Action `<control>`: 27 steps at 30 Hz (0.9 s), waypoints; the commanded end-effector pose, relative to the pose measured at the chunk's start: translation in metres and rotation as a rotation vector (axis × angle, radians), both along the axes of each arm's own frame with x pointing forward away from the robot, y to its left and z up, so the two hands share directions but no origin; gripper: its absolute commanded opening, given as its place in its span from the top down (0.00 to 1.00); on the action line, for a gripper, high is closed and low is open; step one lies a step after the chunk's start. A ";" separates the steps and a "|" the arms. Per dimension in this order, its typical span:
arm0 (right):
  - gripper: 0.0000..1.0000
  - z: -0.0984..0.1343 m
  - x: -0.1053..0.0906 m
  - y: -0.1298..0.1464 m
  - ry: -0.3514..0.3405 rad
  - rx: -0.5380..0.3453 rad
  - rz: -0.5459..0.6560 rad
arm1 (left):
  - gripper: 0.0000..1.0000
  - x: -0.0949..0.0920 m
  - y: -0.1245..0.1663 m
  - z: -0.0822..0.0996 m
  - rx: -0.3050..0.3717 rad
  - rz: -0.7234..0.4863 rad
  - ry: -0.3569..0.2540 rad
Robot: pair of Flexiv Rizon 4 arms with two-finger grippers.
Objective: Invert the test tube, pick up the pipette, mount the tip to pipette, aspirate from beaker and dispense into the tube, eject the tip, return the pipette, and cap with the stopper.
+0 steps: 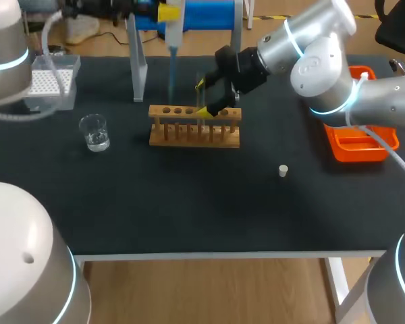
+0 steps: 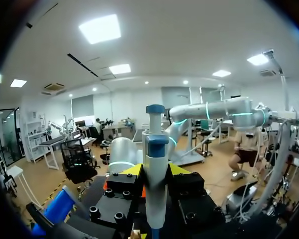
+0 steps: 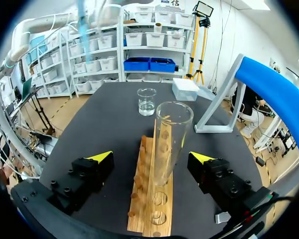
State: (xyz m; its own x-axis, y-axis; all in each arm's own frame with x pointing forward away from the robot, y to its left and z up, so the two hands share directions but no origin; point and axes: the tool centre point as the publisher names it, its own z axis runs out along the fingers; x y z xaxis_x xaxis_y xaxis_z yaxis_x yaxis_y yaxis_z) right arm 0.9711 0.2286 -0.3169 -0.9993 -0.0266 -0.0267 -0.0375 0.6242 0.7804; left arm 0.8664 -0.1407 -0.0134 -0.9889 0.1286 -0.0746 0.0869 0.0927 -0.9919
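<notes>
Looking along your right arm, you see its gripper (image 3: pixel 150 158) with fingers wide apart, not touching the test tube (image 3: pixel 170 139) that stands mouth up in the wooden rack (image 3: pixel 148 209) between them. Your left gripper (image 2: pixel 155 172) is clamped on the pipette (image 2: pixel 155 149), held upright. The beaker (image 1: pixel 94 131) sits left of the rack. The small white stopper (image 1: pixel 282 170) lies on the worktop (image 1: pixel 189 202) to its right.
</notes>
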 end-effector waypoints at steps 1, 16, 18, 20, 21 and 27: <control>0.00 0.000 0.001 0.000 0.001 -0.003 0.002 | 1.00 -0.036 -0.008 -0.019 -0.050 0.035 -0.006; 0.00 0.000 0.001 0.000 0.001 -0.003 0.002 | 1.00 -0.076 -0.036 -0.063 -0.056 0.080 -0.002; 0.00 0.000 0.001 0.000 0.001 -0.003 0.002 | 1.00 -0.078 -0.035 -0.064 -0.056 0.103 -0.003; 0.00 0.000 0.001 0.000 0.001 -0.003 0.002 | 1.00 -0.082 -0.035 -0.066 -0.051 0.144 0.004; 0.00 0.000 0.001 0.000 0.001 -0.003 0.002 | 1.00 -0.084 -0.035 -0.067 -0.051 0.156 0.007; 0.00 0.000 0.001 0.000 0.001 -0.003 0.002 | 1.00 -0.088 -0.035 -0.070 -0.051 0.198 0.012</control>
State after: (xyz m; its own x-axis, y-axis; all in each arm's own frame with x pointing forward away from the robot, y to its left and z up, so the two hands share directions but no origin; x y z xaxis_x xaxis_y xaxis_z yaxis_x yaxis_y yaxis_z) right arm 0.9711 0.2287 -0.3168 -0.9993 -0.0266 -0.0267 -0.0375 0.6243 0.7803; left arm 0.7859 -0.1774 -0.0823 -0.9982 0.0163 -0.0580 0.0589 0.0590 -0.9965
